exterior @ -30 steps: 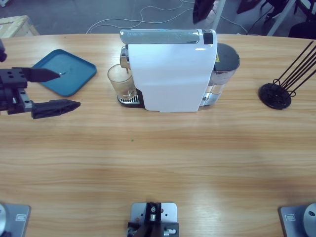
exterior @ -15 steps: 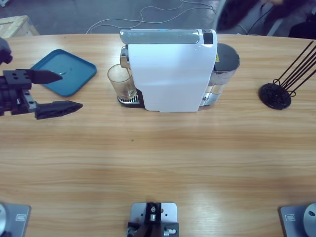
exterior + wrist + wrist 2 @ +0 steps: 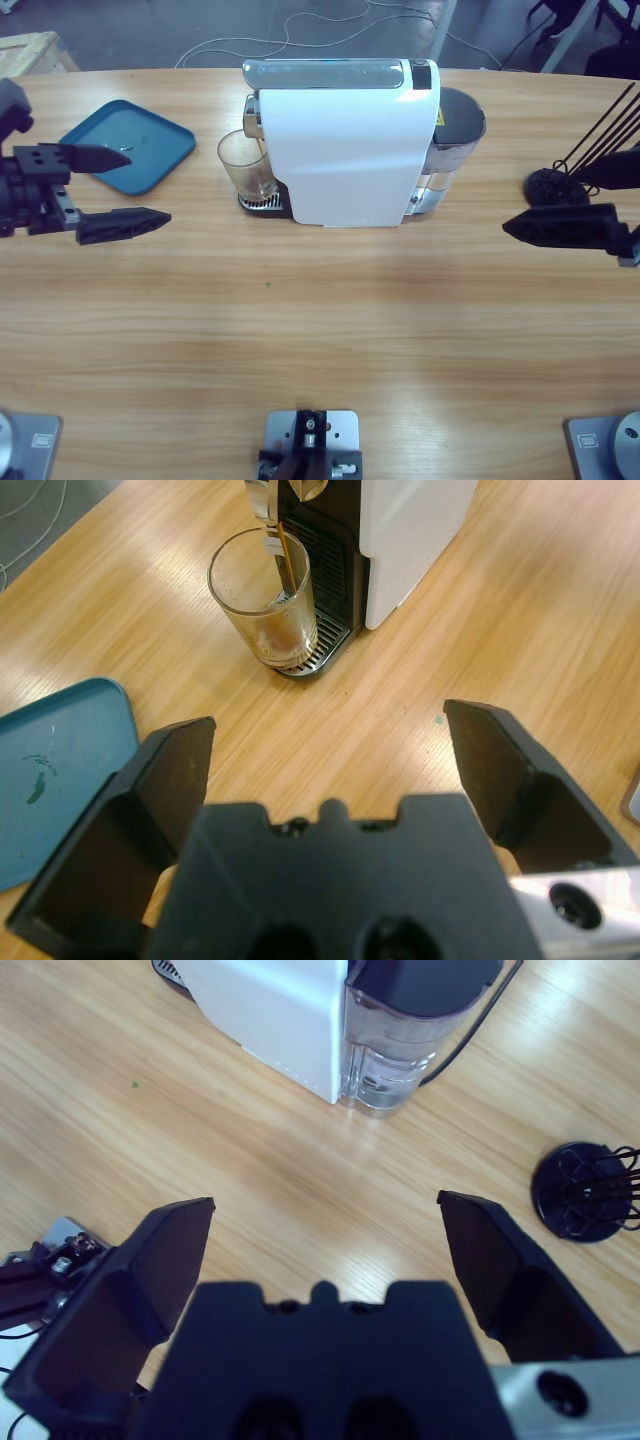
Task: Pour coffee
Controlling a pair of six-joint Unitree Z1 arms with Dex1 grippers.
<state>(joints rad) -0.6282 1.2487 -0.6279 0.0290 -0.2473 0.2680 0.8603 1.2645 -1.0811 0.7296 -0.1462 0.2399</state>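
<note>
From above, my left gripper (image 3: 110, 188) has crept a little toward the coffee machine (image 3: 345, 145), jaws spread and empty, and my right gripper (image 3: 590, 205) has just come in at the right edge, also spread and empty. Along my left wrist, a brown stream runs into the glass (image 3: 265, 598); the coffee (image 3: 281, 640) lies thin at its bottom, so I judge brewing unfinished. My right wrist shows the water tank (image 3: 410, 1030) and a black rack (image 3: 590, 1192).
</note>
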